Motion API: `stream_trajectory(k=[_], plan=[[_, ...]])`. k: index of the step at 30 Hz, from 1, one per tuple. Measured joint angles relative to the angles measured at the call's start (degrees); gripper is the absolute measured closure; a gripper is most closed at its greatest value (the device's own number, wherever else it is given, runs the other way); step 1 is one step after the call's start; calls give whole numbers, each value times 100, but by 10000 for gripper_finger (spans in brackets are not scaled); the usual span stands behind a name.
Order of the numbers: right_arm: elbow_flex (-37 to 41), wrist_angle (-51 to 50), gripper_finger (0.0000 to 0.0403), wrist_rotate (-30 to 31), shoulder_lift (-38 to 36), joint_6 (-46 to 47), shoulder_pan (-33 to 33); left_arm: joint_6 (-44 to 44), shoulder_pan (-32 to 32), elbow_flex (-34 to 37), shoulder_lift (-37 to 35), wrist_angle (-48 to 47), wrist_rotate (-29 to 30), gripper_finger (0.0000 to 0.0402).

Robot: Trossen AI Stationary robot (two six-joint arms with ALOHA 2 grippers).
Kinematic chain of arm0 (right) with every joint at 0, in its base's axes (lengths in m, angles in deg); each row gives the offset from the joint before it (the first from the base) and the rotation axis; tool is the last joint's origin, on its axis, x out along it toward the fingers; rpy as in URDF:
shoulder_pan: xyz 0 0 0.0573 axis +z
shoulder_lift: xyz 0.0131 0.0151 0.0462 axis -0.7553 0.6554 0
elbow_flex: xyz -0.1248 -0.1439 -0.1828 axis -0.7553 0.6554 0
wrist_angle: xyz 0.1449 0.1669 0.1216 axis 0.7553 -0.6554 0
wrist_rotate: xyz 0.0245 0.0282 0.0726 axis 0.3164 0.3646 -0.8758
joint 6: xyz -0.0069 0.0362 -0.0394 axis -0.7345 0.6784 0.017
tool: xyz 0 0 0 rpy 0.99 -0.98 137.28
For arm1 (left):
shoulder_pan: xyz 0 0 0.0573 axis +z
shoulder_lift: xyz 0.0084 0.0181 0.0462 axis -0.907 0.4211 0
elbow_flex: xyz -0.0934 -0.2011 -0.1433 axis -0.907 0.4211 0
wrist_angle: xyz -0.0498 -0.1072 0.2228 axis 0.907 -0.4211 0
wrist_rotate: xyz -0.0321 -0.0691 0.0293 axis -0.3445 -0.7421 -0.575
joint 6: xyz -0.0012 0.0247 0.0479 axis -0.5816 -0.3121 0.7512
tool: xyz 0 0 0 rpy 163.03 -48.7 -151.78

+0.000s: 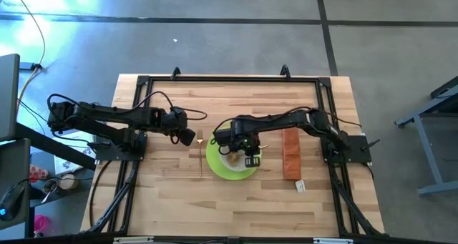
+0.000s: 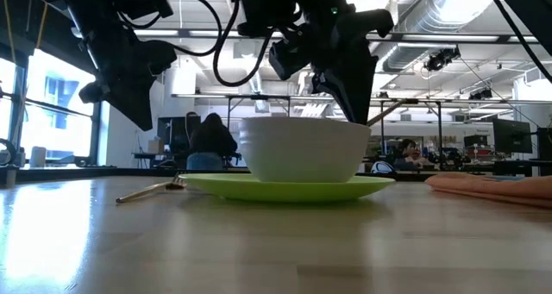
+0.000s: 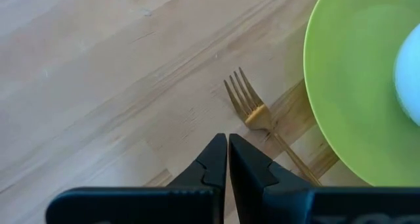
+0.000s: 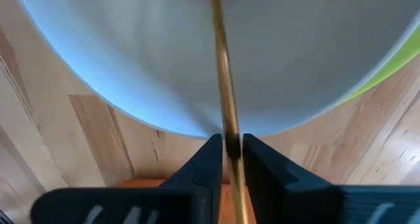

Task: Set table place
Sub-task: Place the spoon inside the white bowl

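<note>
High view shows the counter [image 1: 172, 201] with a green plate [image 1: 217, 165] near its middle and a white bowl [image 1: 232, 157] sitting on the plate. The right gripper [image 4: 228, 147] hangs over the bowl, its fingers pinching the handle of a gold spoon [image 4: 222, 60] that slants down into the bowl; in the low view the spoon [image 2: 385, 110] juts out to the right above the bowl's rim, between the dark fingers and the bowl [image 2: 304, 149]. The plate [image 2: 285, 187] lies flat on the wood, and the bowl stands upright in its centre. A gold fork [image 3: 259, 116] lies on the counter just left of the plate, its tines pointing toward the far side, close to the plate's edge but apart from it. The left gripper [image 3: 228, 152] is above the counter just left of the fork's tines, its fingers pressed together and holding nothing. An orange strip [image 1: 290, 152] lies to the right of the plate, well clear of it, with a small pale tag [image 1: 300, 187] near its near end. Beyond the counter, a seated person [image 2: 210, 141] shows in the room.
</note>
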Motion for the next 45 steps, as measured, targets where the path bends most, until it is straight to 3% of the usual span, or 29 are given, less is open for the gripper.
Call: stream_trajectory(k=[6,15,20,31,37,45], plan=[[-416,36,350,64,2,39,3,-2,0,0,0,2,2,394],[-1726,-108,362,887,-6,55,-177,-2,0,0,-2,0,-6,394],[-1387,-119,398,923,-9,17,-525,-2,2,0,-2,0,-22,394],[377,-82,403,658,-4,-22,-586,-2,1,0,-2,-57,-42,394],[354,190,403,432,-4,-20,-415,-2,2,0,-2,-52,-54,394],[-253,563,403,411,-4,22,-428,-2,2,0,-2,-48,-86,394]])
